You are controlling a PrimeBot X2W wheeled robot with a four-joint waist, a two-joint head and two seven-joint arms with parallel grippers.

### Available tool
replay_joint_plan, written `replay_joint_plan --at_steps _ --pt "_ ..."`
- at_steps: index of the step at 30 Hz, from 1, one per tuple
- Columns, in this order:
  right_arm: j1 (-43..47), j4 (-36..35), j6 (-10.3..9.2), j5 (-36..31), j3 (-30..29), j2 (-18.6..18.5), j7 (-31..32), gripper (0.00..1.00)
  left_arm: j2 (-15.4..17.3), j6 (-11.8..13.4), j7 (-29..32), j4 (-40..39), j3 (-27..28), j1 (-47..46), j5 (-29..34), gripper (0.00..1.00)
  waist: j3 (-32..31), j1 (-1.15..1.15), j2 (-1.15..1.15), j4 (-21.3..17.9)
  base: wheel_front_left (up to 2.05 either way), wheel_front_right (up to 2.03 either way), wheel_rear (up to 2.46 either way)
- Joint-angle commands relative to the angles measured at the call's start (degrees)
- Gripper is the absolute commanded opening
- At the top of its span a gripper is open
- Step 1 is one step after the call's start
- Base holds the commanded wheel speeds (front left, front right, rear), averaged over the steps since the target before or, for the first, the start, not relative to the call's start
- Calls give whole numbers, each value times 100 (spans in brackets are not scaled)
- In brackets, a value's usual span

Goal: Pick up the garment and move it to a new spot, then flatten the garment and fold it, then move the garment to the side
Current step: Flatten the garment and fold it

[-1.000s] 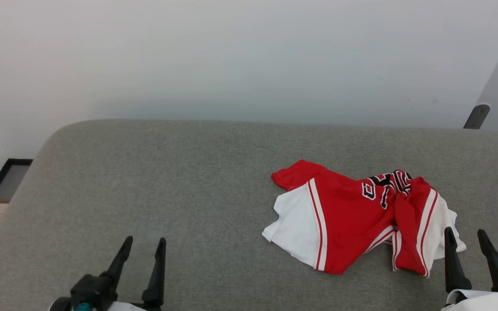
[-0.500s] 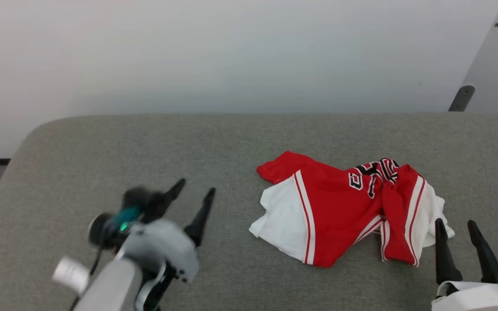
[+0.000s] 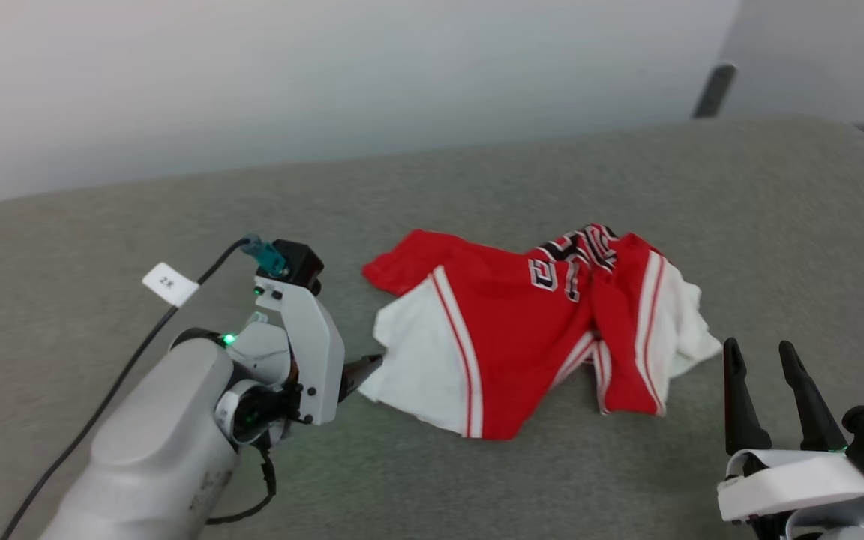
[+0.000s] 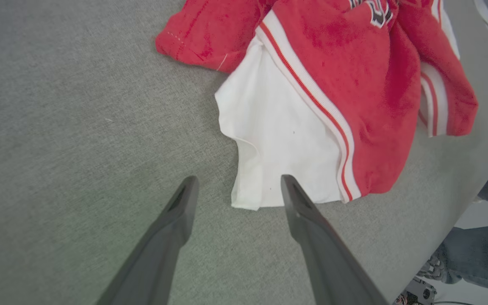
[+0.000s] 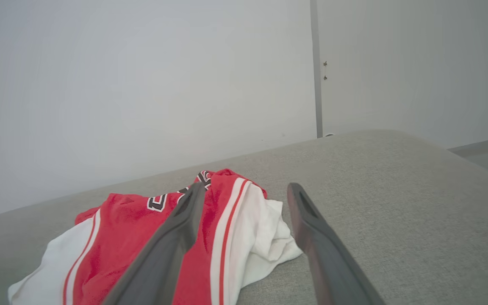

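My left gripper [image 4: 239, 180], fingers spread wide, frames the white sleeve corner of the garment [image 3: 522, 330], crumpled on the grey cushion [image 3: 477, 172]; my right gripper [image 3: 759, 343], also spread, sits near its other side.

head view: left hand [image 3: 364, 367] is hiding its fingers behind its own wrist, one tip showing | garment [image 3: 522, 330] is bunching its black lettering into unreadable folds | left wrist view: top edge is cutting off garment, right edge a person's leg [image 4: 487, 254]
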Motion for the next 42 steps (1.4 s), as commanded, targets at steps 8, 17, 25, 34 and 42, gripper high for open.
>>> replay_joint_plan --at_steps 8,17,25,34,42 --pt "-286 -43 -2 70 79 68 -4 100 113 8 3 532 -373 -202 -573 100 612 0 0 -834 0 0 0" --pt "-248 -43 -2 11 -29 80 -4 100 228 11 -633 1039 -727 -278 -900 0 563 0 0 -674 0 0 0" --pt "-148 12 -2 -38 53 83 -4 100 795 11 -1245 1182 -544 -416 -1328 0 348 0 0 -219 0 0 0" --pt "-81 47 -2 -72 54 24 -4 100 1195 74 -1661 1572 -362 -311 -1375 0 239 0 0 45 0 0 0" --pt "-135 89 -2 -110 147 -70 -4 100 1054 61 -1978 1817 -444 -316 -1242 87 232 0 0 54 0 0 0"
